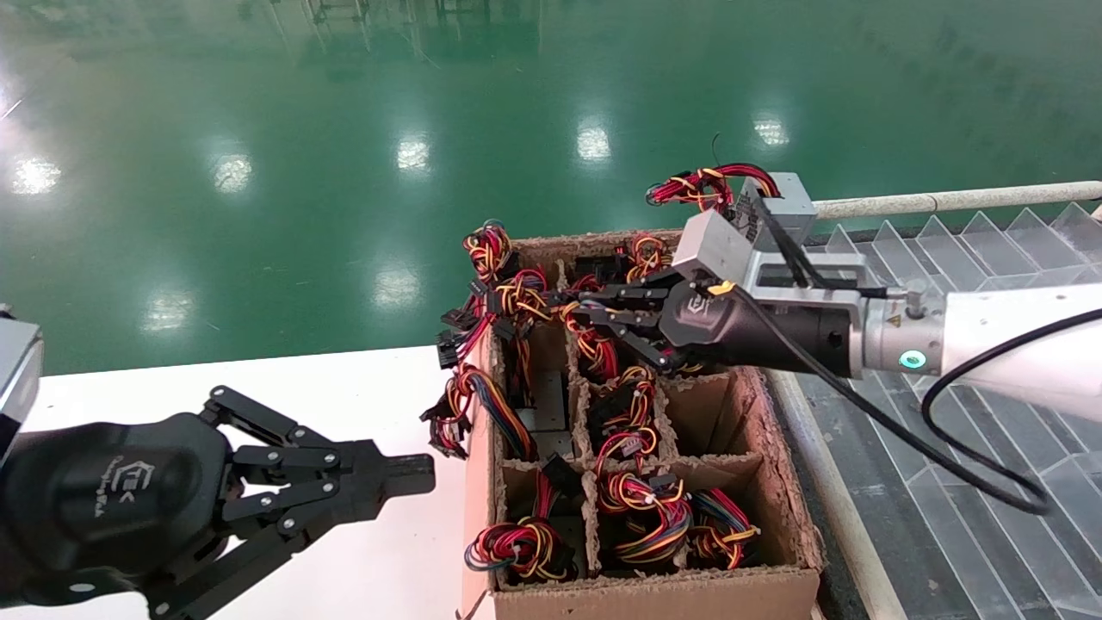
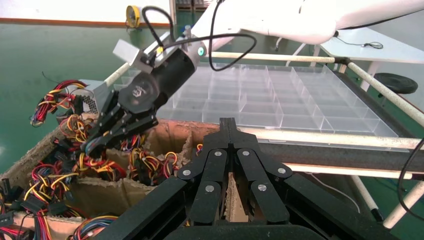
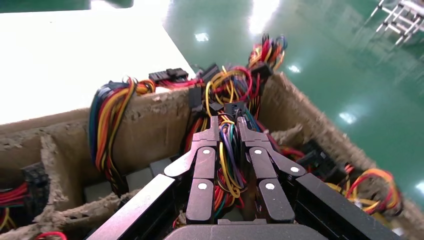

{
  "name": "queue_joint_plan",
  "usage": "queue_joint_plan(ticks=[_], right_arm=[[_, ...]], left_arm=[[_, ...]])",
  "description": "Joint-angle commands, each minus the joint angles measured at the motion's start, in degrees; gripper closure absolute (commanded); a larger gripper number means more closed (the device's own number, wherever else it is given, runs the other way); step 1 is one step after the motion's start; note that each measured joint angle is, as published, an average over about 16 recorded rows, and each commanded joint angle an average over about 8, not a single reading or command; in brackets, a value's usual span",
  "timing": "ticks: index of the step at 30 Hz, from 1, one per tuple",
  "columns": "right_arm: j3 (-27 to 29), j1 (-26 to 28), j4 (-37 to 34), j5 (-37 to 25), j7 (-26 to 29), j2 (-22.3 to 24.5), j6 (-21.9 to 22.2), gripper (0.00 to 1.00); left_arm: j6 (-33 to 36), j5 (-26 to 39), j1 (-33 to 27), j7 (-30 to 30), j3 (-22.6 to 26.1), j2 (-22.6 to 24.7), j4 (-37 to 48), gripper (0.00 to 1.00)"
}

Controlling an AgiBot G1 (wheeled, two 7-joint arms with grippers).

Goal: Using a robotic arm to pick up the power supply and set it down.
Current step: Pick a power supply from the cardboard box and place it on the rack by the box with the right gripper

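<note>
My right gripper (image 1: 587, 312) reaches into the far middle of a divided cardboard box (image 1: 654, 594). In the right wrist view the gripper (image 3: 228, 125) is shut on the power supply's wire bundle (image 3: 226, 155) of yellow, purple, blue and red leads. The grey body of that power supply is hidden under the wires. The left wrist view shows the same gripper (image 2: 92, 147) down among the cables. My left gripper (image 1: 426, 475) hangs over the white table (image 1: 362, 387) to the left of the box, fingers shut on nothing (image 2: 228, 122).
Most box compartments hold tangled wire bundles; one grey unit (image 1: 547, 405) shows in a left cell. Another grey power supply (image 1: 783, 202) with red wires sits behind my right wrist. A clear divided tray (image 1: 973, 250) lies right of the box. Green floor lies beyond.
</note>
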Motion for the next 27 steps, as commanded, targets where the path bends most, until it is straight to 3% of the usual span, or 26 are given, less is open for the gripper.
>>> queue_joint_plan(ticks=[1, 12, 27], right_arm=[[-0.1, 0.1, 1.9, -0.3, 0.9, 0.6, 0.0, 1.00], [-1.7, 3.9, 15.5, -4.5, 4.9, 3.8, -0.8, 1.00], [-0.4, 10.1, 32.7, -8.9, 4.9, 9.3, -0.1, 1.00]], left_arm=[[0.0, 0.0, 0.0, 0.0, 0.0, 0.0, 0.0, 1.00], [0.0, 0.0, 0.0, 0.0, 0.0, 0.0, 0.0, 1.00], [0.0, 0.0, 0.0, 0.0, 0.1, 0.0, 0.0, 1.00]])
